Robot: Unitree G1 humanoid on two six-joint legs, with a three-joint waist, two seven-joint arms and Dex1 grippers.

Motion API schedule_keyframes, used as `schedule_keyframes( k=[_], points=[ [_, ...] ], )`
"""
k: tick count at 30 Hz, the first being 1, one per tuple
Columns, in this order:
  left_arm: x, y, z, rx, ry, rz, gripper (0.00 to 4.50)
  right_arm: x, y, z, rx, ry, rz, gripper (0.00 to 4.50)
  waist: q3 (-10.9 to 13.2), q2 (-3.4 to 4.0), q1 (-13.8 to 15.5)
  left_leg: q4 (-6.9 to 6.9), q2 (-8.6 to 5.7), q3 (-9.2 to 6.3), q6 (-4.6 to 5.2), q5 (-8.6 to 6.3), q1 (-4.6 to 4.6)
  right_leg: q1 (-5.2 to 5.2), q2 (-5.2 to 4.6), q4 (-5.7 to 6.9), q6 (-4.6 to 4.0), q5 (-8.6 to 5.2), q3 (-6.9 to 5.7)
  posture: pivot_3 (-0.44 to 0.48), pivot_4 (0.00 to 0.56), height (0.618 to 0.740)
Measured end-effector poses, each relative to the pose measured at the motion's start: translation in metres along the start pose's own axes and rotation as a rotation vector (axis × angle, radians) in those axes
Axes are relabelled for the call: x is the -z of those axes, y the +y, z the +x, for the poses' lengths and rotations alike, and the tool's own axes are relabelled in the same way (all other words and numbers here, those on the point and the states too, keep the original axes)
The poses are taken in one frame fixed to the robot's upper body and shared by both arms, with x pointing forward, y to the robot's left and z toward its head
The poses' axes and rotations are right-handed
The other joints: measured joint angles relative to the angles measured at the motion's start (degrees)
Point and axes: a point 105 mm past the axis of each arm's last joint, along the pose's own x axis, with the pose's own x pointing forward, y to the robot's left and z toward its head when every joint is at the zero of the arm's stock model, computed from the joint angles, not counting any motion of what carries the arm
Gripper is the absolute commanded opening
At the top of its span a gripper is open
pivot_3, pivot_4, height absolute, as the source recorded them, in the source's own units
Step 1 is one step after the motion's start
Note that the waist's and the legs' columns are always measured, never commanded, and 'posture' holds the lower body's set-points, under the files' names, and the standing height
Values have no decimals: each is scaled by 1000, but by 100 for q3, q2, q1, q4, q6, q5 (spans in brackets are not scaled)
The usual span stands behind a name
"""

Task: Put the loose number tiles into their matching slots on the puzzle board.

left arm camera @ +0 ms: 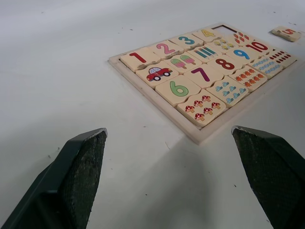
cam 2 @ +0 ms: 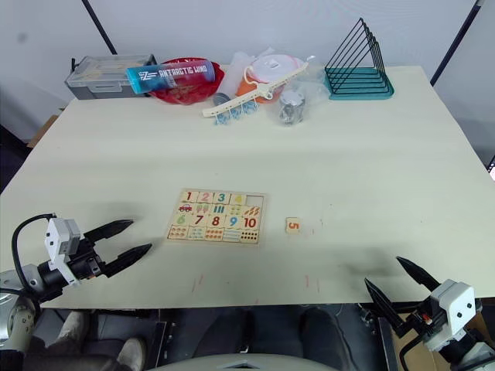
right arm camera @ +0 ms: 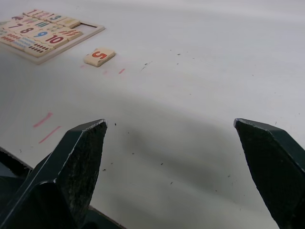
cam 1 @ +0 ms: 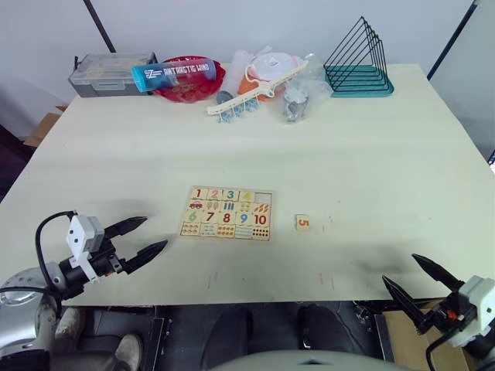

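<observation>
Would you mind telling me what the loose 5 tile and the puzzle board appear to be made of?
The 5 tile looks like pale unvarnished wood: matte, thick-edged, with a printed orange-red digit. The puzzle board seems to be the same light wood, probably plywood, with a raised rim, matte face and colourful printed numbers.

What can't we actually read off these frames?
- Gray box, head views: contents too small to tell.
- Items behind the red bowl and bottle: overlapping clutter and plastic wrap hide their shapes.
- Puzzle board, head views: the small counting pictures are too small; the left wrist view shows them.
- Empty slot, left wrist view: the bottom is hidden by the board's rim.
</observation>
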Motion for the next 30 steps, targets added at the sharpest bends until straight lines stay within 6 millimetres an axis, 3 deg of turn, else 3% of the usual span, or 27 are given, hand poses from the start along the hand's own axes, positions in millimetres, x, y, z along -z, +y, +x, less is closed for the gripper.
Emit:
schedule_keyframes(
  k=[30],
  points=[
    [1, -4, 0, 17, 5, -9, 4500, -1, 1, 15, -34, -23, -14, 4461, -2, -1, 0, 0, -2, 2, 0, 0, 2, 1, 0, 2, 10, 6, 2, 0, 150, 740]
  ],
)
